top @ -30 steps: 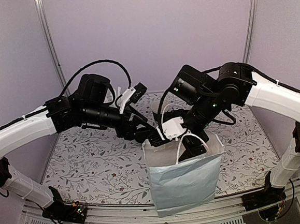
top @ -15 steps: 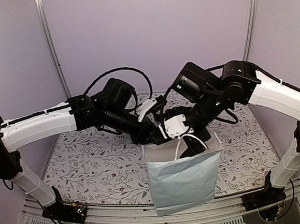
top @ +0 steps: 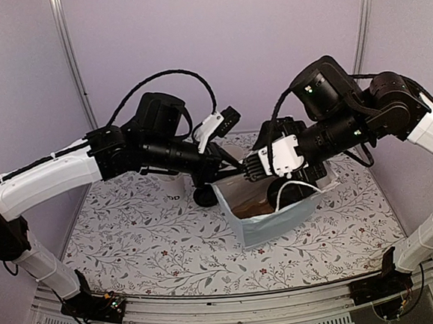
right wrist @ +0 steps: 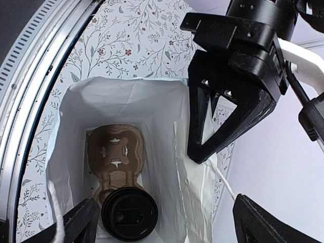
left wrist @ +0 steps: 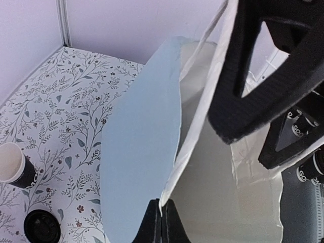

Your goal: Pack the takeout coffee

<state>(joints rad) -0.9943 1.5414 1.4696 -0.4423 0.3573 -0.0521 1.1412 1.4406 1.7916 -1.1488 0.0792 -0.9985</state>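
Bag (left wrist: 142, 152) rim pinched in left claw (left wrist: 161, 216), lettering (left wrist: 302, 174) unreadable

Both arms (top: 41, 179) wear white link shells, black joint housings (top: 160, 114) and looping black cables (top: 168, 73).

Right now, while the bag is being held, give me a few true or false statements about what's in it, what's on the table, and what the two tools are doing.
1. The left tool is shut on the rim of the pale blue bag. True.
2. The right tool grips a cup. False: it is open, facing into the bag's mouth, and holds nothing.
3. A brown cup carrier lies inside the bag. True.
4. Both carrier slots hold cups. False: a lidded black cup fills one slot and the other is empty.
5. An unlidded black cup stands on the table outside the bag. True.
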